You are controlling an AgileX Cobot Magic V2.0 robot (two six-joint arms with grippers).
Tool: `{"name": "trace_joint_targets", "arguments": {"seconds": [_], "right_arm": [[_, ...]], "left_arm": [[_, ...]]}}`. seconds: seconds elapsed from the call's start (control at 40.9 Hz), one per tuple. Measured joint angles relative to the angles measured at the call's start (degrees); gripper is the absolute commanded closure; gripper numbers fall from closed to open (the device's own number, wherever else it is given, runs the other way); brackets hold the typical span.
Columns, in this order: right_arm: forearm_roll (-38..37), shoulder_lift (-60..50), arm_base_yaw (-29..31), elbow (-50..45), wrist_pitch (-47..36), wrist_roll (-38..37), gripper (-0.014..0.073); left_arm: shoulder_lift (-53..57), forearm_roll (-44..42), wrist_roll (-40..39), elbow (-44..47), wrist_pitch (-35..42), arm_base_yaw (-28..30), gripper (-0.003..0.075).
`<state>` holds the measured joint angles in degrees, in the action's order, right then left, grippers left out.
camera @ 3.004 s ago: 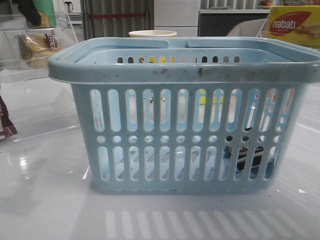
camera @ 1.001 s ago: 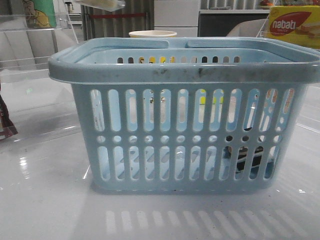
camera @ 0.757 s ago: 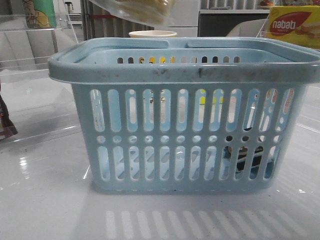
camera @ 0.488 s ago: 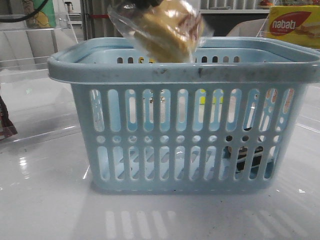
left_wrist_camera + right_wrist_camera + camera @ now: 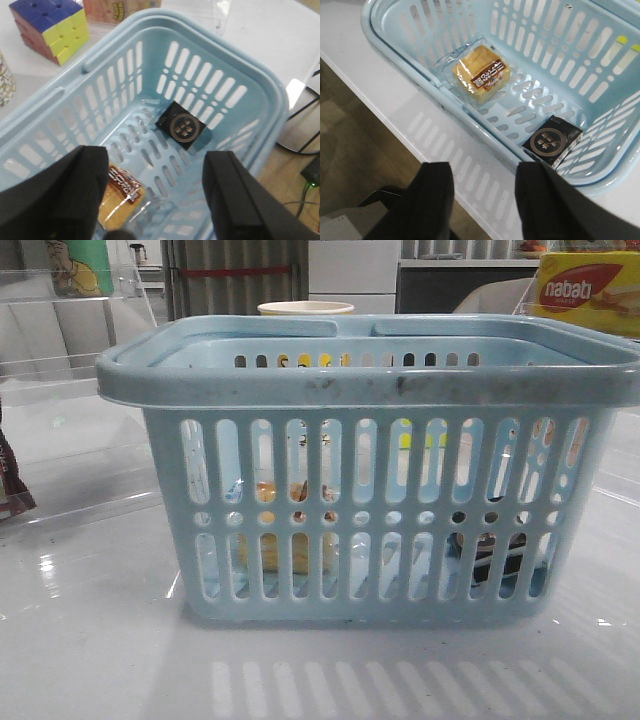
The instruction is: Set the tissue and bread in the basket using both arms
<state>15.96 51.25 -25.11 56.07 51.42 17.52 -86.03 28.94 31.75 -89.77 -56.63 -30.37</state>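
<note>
Front view: the basket [image 5: 370, 465] stands on the white desk [image 5: 100, 660] and fills most of the frame. Through its slots the bread [image 5: 285, 540] shows only as tan patches low on the left side of the basket, and the tissue [image 5: 490, 552] as a dark shape low on the right. A pale cup rim [image 5: 305, 308] rises behind the basket, a yellow-red nabati box [image 5: 590, 290] sits at the far right, and a dark red-brown wrapper [image 5: 12, 485] lies at the left edge. Neither hand appears here.

Left wrist view: looking down into the basket [image 5: 260, 95], the tissue [image 5: 181, 125] lies flat on the floor near one end wall, its round pale emblem facing up. The bread [image 5: 120, 196] lies on the floor towards the other end, partly hidden behind one finger. The left hand [image 5: 155, 195] hangs above the basket with its two dark fingers [image 5: 60, 195] spread wide and nothing between them. Outside the rim sit a colour cube [image 5: 50, 25] and part of a patterned cup [image 5: 6, 80], which the other views miss.

Right wrist view: the bread [image 5: 481, 72] is fully visible in its clear wrap, brown label up, well apart from the tissue [image 5: 552, 140], which rests by the near wall. The right hand [image 5: 482, 200] hovers outside the basket [image 5: 385, 45] over the desk edge [image 5: 435, 130], fingers [image 5: 435, 200] wide apart and empty.
</note>
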Motion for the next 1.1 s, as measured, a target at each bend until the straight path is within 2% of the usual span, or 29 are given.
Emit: {"name": "trace_joint_targets", "arguments": {"seconds": [0.22, 0.44, 0.537, 0.83, 1.099], "right_arm": [[0.00, 0.00, 0.00, 0.00, 0.00, 0.00, 0.0181], [0.00, 0.00, 0.00, 0.00, 0.12, 0.00, 0.0181], [0.00, 0.00, 0.00, 0.00, 0.90, 0.00, 0.0181], [-0.51, -1.05, 0.00, -1.03, 2.00, -0.11, 0.0181], [-1.71, -10.73, 0.00, -11.39, -6.48, -3.25, 0.0181]], "left_arm": [[11.07, -0.14, 0.00, 9.27, -1.16, -5.04, 0.0242], [21.22, -2.51, -1.04, 20.71, -1.10, -6.22, 0.0242], [24.83, -6.48, -4.20, 24.98, 0.00, -6.22, 0.0242], [32.94, -24.89, -21.55, 32.11, 5.47, -6.22, 0.0242], [40.13, -28.26, -23.83, 38.14, 11.43, -6.22, 0.0242]]}}
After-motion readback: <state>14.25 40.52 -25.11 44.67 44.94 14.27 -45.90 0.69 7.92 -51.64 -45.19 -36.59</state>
